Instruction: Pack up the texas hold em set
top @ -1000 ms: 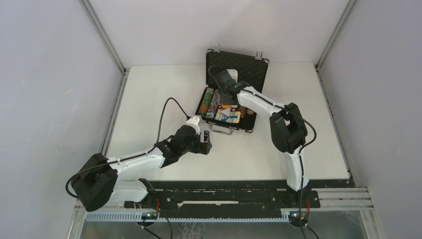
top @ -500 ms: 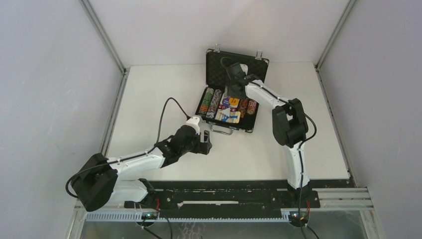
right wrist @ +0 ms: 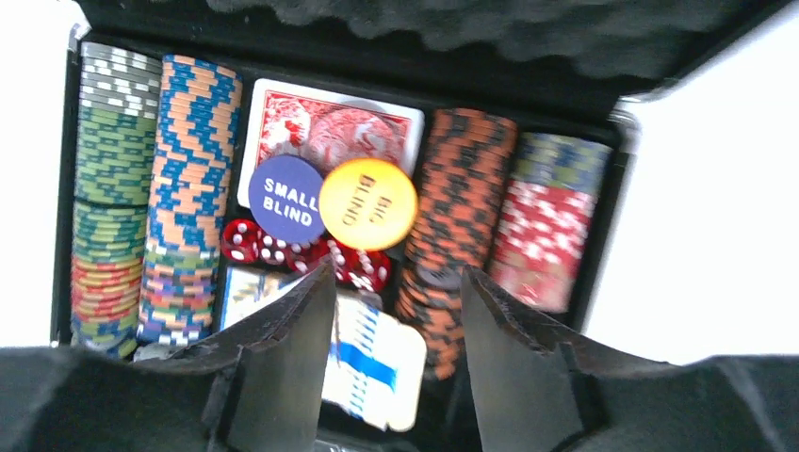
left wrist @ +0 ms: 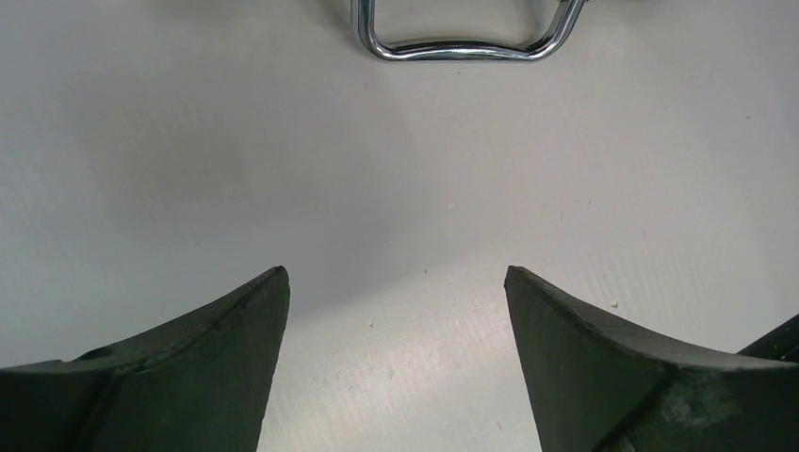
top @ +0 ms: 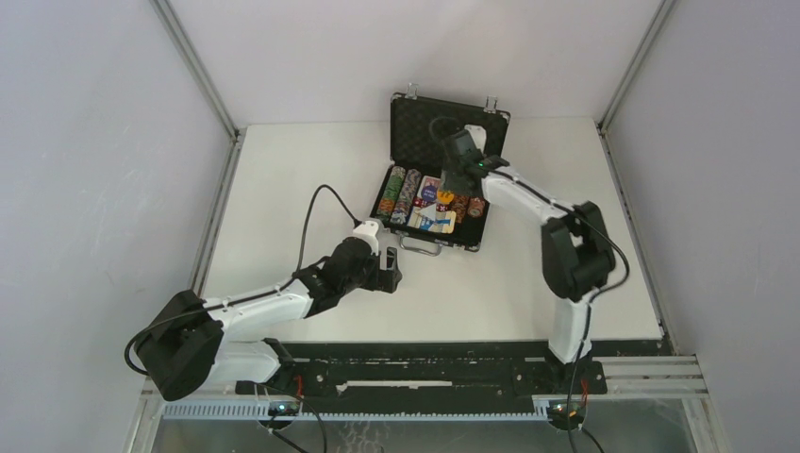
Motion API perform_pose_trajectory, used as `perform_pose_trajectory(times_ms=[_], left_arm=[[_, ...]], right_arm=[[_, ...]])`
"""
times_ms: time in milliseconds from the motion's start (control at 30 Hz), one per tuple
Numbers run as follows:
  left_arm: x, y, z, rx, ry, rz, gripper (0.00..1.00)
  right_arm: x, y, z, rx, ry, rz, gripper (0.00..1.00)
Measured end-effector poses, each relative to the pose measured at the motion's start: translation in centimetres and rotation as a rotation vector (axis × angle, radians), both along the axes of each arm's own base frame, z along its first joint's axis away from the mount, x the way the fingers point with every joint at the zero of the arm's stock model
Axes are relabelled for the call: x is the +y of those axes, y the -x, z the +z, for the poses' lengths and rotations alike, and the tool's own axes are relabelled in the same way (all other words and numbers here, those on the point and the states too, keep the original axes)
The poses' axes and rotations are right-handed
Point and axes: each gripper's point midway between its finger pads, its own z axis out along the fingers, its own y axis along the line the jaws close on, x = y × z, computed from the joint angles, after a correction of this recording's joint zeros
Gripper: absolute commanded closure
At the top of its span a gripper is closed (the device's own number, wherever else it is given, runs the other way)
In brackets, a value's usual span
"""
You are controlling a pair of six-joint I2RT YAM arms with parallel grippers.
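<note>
Top external view has the white table [top: 283,189] with the small black briefcase [top: 425,118] toward the far middle, lid standing up, foam showing. The right gripper [right wrist: 396,282] hangs over the open tray, fingers spread with nothing between them. The left gripper [left wrist: 396,273] sits low over bare table near the silver handle [left wrist: 462,42], fingers wide apart, empty too. Inside, poker chips [right wrist: 188,188] run in rows down both sides, with red-backed cards [right wrist: 377,127] in the middle and a blue-and-white card box [right wrist: 377,363] nearer the handle. The Small Blind button [right wrist: 285,198] and Big Blind button [right wrist: 367,204] overlap the red cards, red dice [right wrist: 254,243] just below them
</note>
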Motion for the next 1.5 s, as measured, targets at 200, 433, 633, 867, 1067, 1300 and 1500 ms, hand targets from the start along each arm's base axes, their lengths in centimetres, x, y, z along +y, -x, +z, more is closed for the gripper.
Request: perform_pose_trajectory(times_ms=[200, 433, 633, 867, 1067, 1300, 1500], left_arm=[[0.0, 0.0, 0.0, 0.001, -0.001, 0.000, 0.11], [0.0, 0.0, 0.0, 0.001, -0.001, 0.000, 0.11], [0.0, 0.0, -0.1, 0.000, -0.002, 0.001, 0.11], [0.6, -0.3, -0.2, -0.010, -0.024, 0.027, 0.11], [0.7, -0.4, -0.2, -0.014, -0.027, 0.034, 0.11], [0.8, -0.5, -0.1, -0.018, -0.031, 0.039, 0.11], [0.8, -0.5, -0.1, -0.018, -0.031, 0.039, 0.11]], right_arm=[[-4.7, 1.6, 8.8, -0.306, -0.001, -0.084, 0.59], [-11.4, -1.8, 15.3, -0.557, -0.022, -0.239, 0.64], [-12.9, -6.9, 13.9, -0.543, 0.062, -0.266, 0.65], [-12.7, -9.7, 13.4, -0.536, 0.103, -0.247, 0.65], [-13.4, -10.6, 13.6, -0.535, 0.121, -0.254, 0.66], [-14.0, -11.3, 12.3, -0.509, 0.133, -0.262, 0.67], [-14.1, -10.5, 11.8, -0.510, 0.120, -0.254, 0.68]])
